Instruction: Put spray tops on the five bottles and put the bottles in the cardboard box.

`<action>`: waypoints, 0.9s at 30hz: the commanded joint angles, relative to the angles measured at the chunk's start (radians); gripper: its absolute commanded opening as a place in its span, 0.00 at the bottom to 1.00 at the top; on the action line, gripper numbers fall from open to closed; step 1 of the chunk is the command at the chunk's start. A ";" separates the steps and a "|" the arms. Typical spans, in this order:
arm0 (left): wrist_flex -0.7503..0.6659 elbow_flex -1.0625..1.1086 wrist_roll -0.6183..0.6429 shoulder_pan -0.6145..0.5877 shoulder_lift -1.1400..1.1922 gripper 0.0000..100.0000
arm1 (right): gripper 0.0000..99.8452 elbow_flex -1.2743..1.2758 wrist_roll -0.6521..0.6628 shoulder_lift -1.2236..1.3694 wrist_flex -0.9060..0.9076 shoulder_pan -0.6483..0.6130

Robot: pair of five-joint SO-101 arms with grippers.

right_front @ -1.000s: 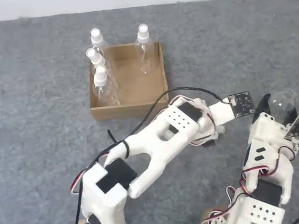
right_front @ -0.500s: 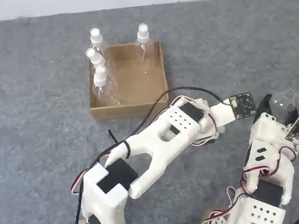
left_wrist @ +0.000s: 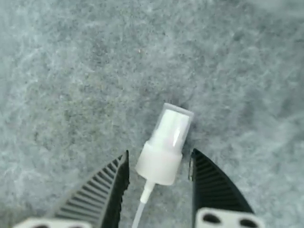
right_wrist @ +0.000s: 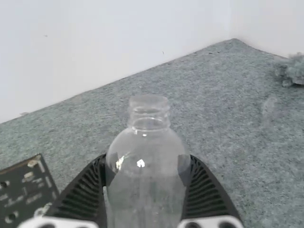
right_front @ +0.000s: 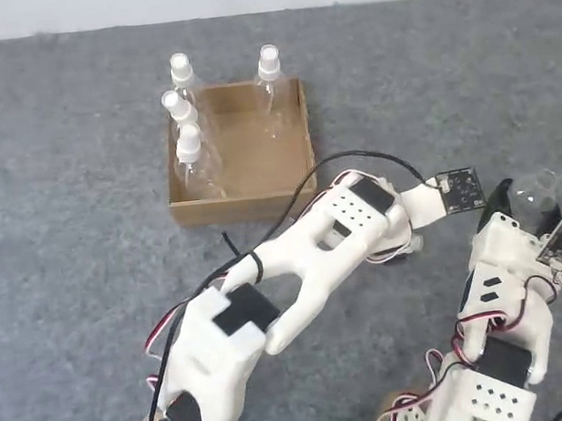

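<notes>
A white spray top [left_wrist: 164, 147] lies on the grey carpet, its dip tube pointing back toward the wrist. My left gripper [left_wrist: 159, 153] is open, one jaw on either side of the top's collar, with a gap visible on both sides. My right gripper [right_wrist: 147, 161] is shut on a clear bottle [right_wrist: 146, 156] with a bare neck, held upright at the right side of the carpet [right_front: 535, 187]. In the cardboard box [right_front: 245, 202] stand several bottles fitted with spray tops, such as the one at the box's near left [right_front: 189, 145] and the one at its far right [right_front: 269, 66].
The left arm [right_front: 316, 257] stretches from the lower left across to the middle right, close to the right arm [right_front: 499, 278]. A black cable [right_front: 290, 201] loops over the box's front right corner. Grey carpet [right_front: 58, 194] lies open to the left of the box.
The left arm has swung a little to the right and reached farther out, its wrist board shifting slightly. The right arm and its bottle have stayed put.
</notes>
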 commanded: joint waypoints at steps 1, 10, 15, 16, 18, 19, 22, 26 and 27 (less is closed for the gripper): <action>0.089 -0.134 -0.012 0.021 0.026 0.14 | 0.01 -0.015 -0.002 -0.025 -0.025 -0.019; 0.195 -0.225 -0.012 0.023 0.083 0.10 | 0.01 -0.015 -0.002 -0.025 -0.025 -0.019; 0.287 -0.225 -0.011 0.048 0.078 0.10 | 0.01 -0.015 -0.002 -0.025 -0.025 -0.019; 0.304 -0.225 -0.009 0.054 0.077 0.10 | 0.01 -0.015 -0.002 -0.025 -0.025 -0.019; 0.336 -0.226 -0.008 0.063 0.075 0.10 | 0.01 -0.015 -0.002 -0.025 -0.025 -0.019; 0.350 -0.226 -0.006 0.066 0.075 0.10 | 0.01 -0.015 -0.002 -0.025 -0.025 -0.019; 0.388 -0.226 -0.006 0.068 0.074 0.10 | 0.01 -0.015 -0.002 -0.025 -0.025 -0.019; 0.430 -0.226 -0.005 0.061 0.074 0.10 | 0.01 -0.015 -0.002 -0.025 -0.025 -0.019; 0.434 -0.226 -0.002 0.061 0.074 0.10 | 0.01 -0.015 -0.002 -0.025 -0.025 -0.019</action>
